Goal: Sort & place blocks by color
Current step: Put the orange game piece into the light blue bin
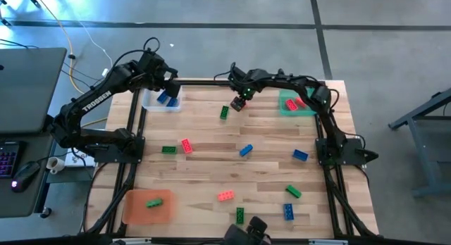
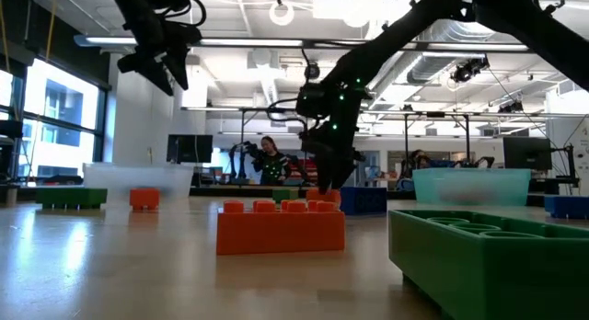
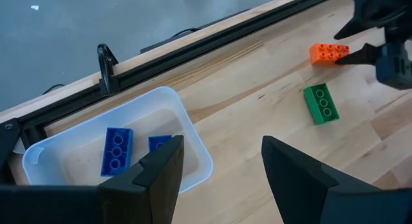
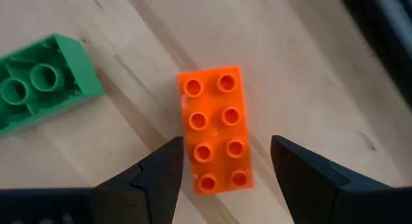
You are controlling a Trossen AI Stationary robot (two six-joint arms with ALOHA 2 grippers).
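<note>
My right gripper is open and points down over a red-orange block that lies studs up on the wood near the table's far edge. One finger stands on each side of the block, across its width. A green block lies just beside it. My left gripper is open and hangs above the clear tray at the far left, which holds two blue blocks. More red-orange, blue and green blocks lie scattered over the table.
A green tray at the far right holds red-orange blocks. An orange tray at the near left holds one green block. Loose blocks lie at mid table and near the near edge. Black rails frame the table.
</note>
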